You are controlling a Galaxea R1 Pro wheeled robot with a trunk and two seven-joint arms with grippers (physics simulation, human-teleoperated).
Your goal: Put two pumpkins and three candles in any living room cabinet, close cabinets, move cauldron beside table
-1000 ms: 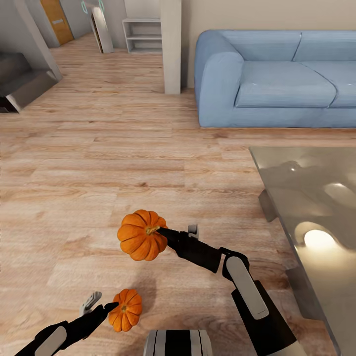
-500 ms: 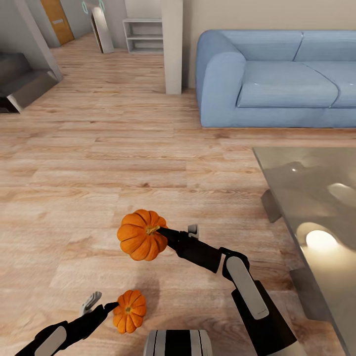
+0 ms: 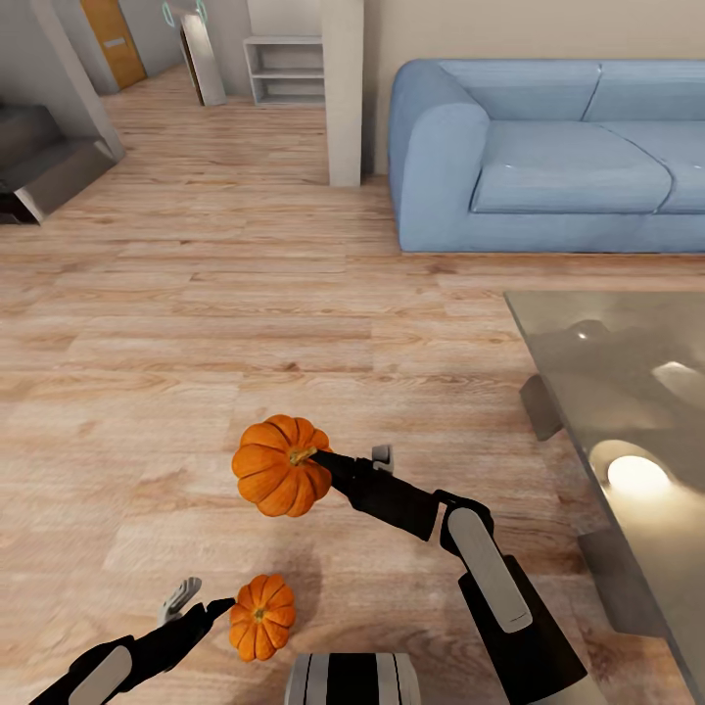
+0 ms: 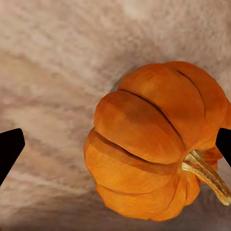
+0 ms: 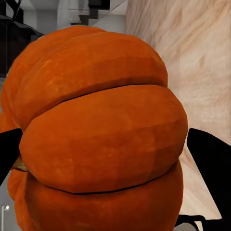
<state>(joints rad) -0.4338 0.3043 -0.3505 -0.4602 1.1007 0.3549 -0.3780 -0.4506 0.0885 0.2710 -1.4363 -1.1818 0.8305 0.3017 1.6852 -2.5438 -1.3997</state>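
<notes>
no readable text, no labels, no brands, no numbers, no signs

Wood floor (image 3: 196, 323) — sofa (image 3: 548, 157), table (image 3: 627, 392), pumpkin (image 3: 261, 617)

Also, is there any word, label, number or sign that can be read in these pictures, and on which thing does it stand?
None: no readable text appears in any view.
The two pumpkins are plain orange.
The blue sofa, the glassy table and the wooden floor bear no label.
The orange door far back has a small pale plate, too small to read.
</notes>
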